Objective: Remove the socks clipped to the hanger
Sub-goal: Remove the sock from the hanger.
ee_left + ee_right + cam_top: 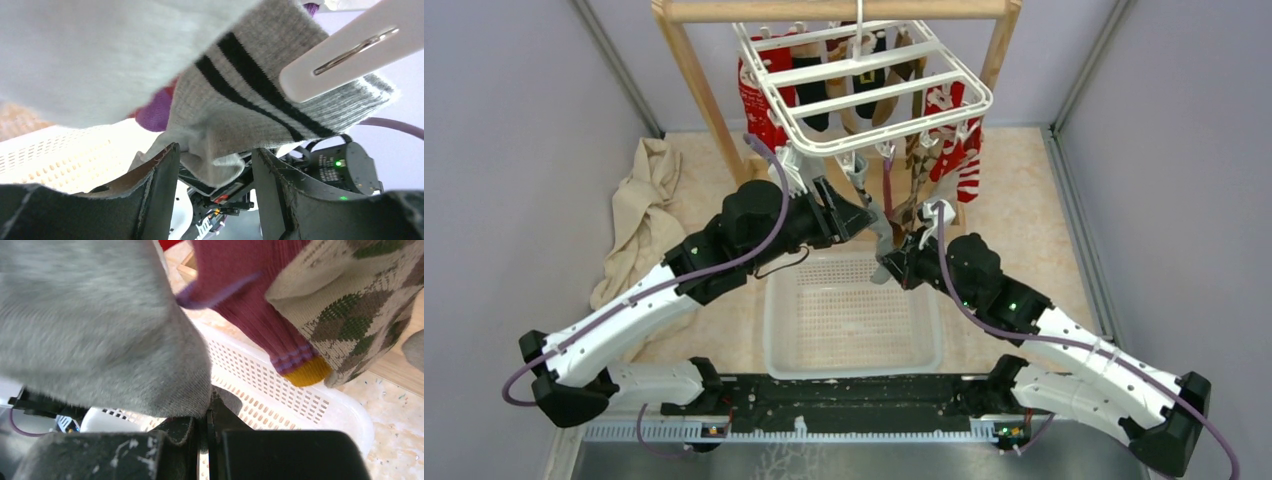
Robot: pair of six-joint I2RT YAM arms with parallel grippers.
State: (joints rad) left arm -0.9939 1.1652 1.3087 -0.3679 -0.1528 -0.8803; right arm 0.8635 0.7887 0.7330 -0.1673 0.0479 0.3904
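Note:
The white slatted hanger (864,85) hangs from a wooden bar, with several socks clipped under it. A grey sock with black stripes (260,100) is held by a white clip (345,52). It hangs at the hanger's front (877,232). My left gripper (862,215) is open, and the sock's lower fold sits just beyond its fingertips (156,190). My right gripper (892,262) is shut on the grey sock's lower edge (100,330). A magenta sock (250,305) and an argyle sock (360,305) hang just beyond it.
A white mesh basket (772,330) stands on the floor under the grippers. The wooden frame's posts (699,90) flank the hanger. Red socks (759,100) and a red-white striped sock (959,150) hang further back. A beige cloth (639,215) lies at left.

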